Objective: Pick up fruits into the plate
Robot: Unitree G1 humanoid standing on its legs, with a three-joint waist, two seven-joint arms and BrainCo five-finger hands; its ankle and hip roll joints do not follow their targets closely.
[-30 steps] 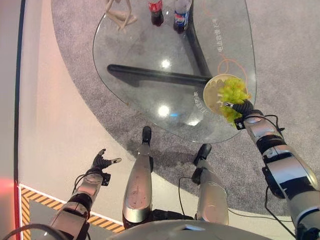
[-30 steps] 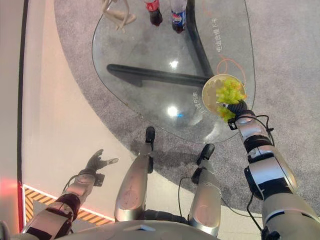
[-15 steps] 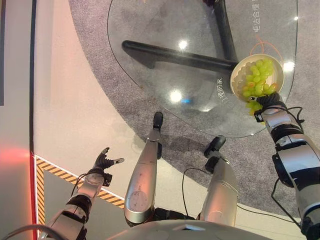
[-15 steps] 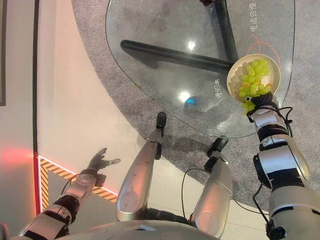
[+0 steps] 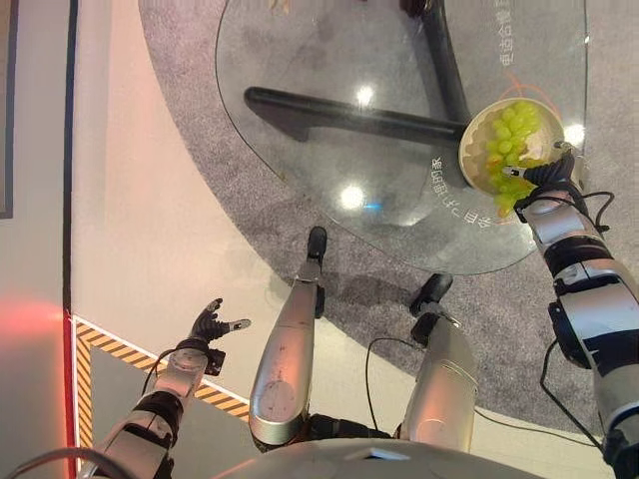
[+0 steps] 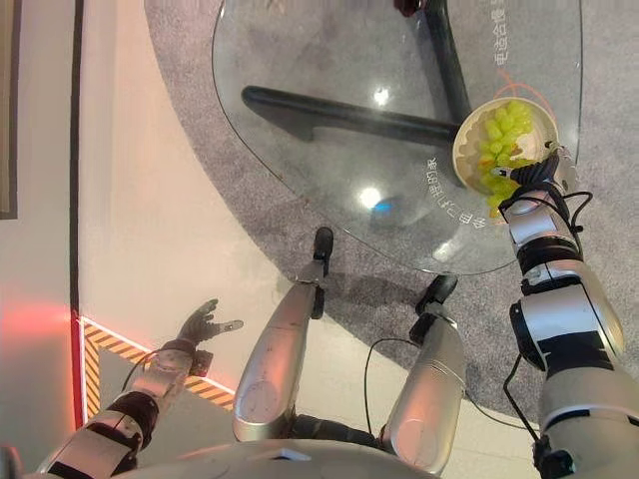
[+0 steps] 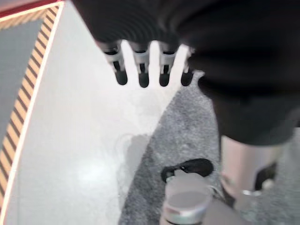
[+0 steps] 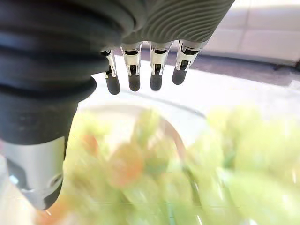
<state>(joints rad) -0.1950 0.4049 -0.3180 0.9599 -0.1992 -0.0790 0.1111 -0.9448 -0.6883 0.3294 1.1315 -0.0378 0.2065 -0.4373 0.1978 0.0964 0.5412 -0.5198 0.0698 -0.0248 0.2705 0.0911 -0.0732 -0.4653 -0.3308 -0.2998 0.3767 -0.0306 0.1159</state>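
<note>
A bunch of green grapes (image 5: 507, 138) lies in the pale round plate (image 5: 465, 150) near the right edge of the glass table, and some grapes hang over the plate's near rim (image 5: 504, 205). My right hand (image 5: 545, 177) rests at the plate's near right rim, against the bunch. In the right wrist view its fingers (image 8: 133, 75) reach out straight and open above the grapes (image 8: 187, 164), with the thumb apart to one side. My left hand (image 5: 208, 327) hangs low over the floor at the lower left, fingers (image 7: 140, 70) spread and holding nothing.
The glass table (image 5: 329, 130) is rounded and stands on a dark forked base (image 5: 339, 108) over grey carpet (image 5: 200, 150). Bottle bases (image 5: 414, 6) show at its far edge. Yellow-black striped tape (image 5: 110, 344) marks the pale floor at the lower left.
The camera tilted down after the first frames. My right hand has slid from the plate's near edge up along its right rim. The left hand has moved a little sideways.
</note>
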